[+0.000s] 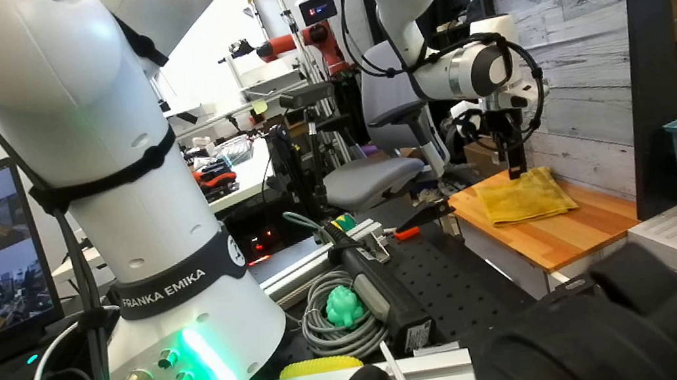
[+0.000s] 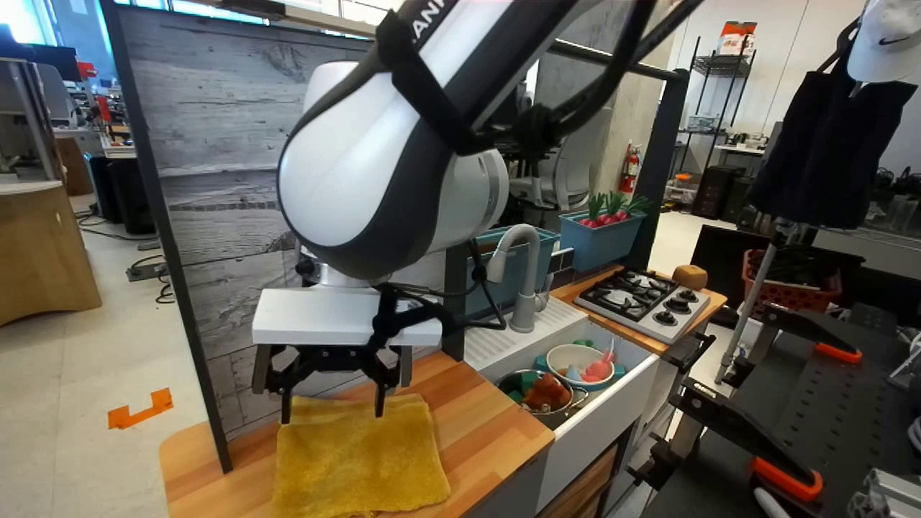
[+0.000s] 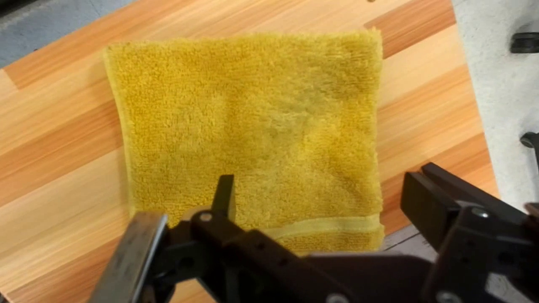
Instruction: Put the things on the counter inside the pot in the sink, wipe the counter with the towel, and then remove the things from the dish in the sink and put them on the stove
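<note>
My claw (image 2: 332,414): released, its two fingers (image 3: 223,193) spread wide apart and pointing down over the towel (image 3: 252,126).
Contact: in an exterior view my fingertips overlap the towel's back edge, but whether they touch it or hang just above, I cannot tell.
Towel: lying on the counter (image 2: 493,439) beneath me, mostly flat with a few soft ripples; the wrist view shows a paler band near the edge closest to my wrist.
Counter: striped orange-brown wood, its boards showing around the towel.
Grey panel (image 2: 216,180): upright along the counter's back, wood-patterned.
Sink (image 2: 604,417): white, just beside the counter, with a pot (image 2: 560,414) and a bowl (image 2: 563,358) in it, near each other.
Pot: metal; inside it I see green pieces (image 2: 530,378) and a red-brown piece (image 2: 548,392).
Bowl: cream-coloured, visible in both exterior views, a pink-red piece (image 2: 599,369) and a pale blue piece (image 2: 573,374) inside it.
Faucet (image 2: 531,288): grey, curved, rising behind the sink.
Stove (image 2: 644,306): past the sink, black grates and dark knobs on a wooden top.
</note>
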